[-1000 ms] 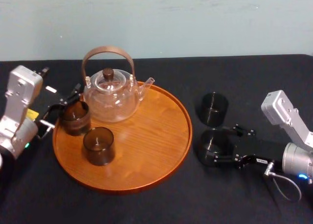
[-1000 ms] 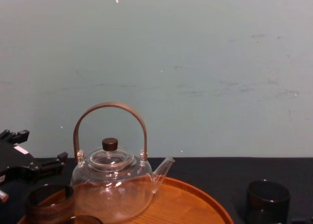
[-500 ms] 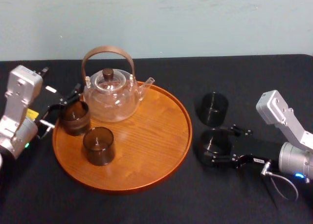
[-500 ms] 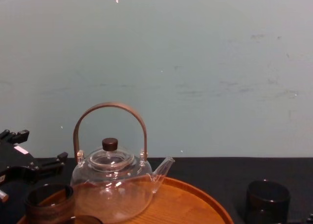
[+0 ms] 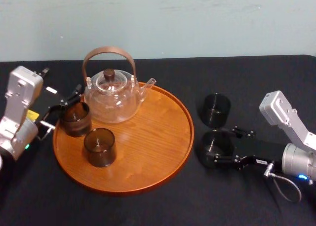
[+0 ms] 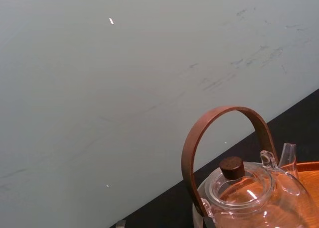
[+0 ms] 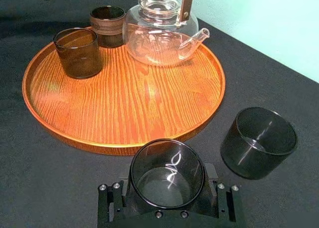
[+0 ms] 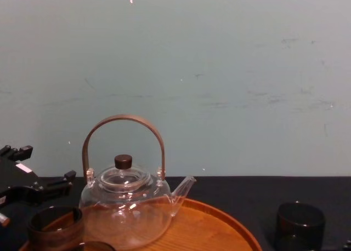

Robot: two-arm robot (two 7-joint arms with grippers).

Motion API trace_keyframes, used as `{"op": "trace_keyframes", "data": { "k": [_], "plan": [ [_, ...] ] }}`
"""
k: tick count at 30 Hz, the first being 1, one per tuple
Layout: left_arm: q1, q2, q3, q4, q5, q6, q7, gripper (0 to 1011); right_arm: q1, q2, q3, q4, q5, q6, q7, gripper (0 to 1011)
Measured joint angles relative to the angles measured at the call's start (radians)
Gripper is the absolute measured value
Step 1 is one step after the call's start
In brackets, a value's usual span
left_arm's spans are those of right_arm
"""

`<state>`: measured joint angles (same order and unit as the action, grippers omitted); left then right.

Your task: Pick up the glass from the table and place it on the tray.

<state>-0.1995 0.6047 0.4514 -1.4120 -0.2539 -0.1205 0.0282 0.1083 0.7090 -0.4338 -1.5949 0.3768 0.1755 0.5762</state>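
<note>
Jaws clamped on the glass [image 7: 167,173], right gripper [image 5: 215,149] low on the table [image 5: 148,206] just right of the tray [image 5: 189,137], grasp looking made, lift not yet begun, so next up raising clear of the rim and carrying left over bare wood, left gripper [image 5: 63,107] parked open at the tray's far edge.

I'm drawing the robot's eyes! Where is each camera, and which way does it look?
Head view: up high, looking down at the tray; left gripper by a banded glass, right gripper shut on the glass.
Chest view: low, looking across at the teapot and wall; left gripper at left.
Left wrist view: on the left arm, facing the teapot's handle and wall.
Right wrist view: on the right arm, looking over its gripper toward the tray.
Head and right wrist views share the spare dark glass.
</note>
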Motion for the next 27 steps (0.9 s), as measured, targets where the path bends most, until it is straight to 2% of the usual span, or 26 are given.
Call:
{"op": "trace_keyframes", "data": {
  "k": [17, 27],
  "plan": [
    [0.0, 0.0, 0.0, 0.0, 0.0, 0.0, 0.0, 1001, -0.001, 0.001, 0.002, -0.001, 0.004, -0.002, 0.002, 898],
    [0.0, 0.0, 0.0, 0.0, 0.0, 0.0, 0.0, 1001, -0.003, 0.013, 0.027, -0.022, 0.03, -0.035, 0.014, 898]
  ]
}}
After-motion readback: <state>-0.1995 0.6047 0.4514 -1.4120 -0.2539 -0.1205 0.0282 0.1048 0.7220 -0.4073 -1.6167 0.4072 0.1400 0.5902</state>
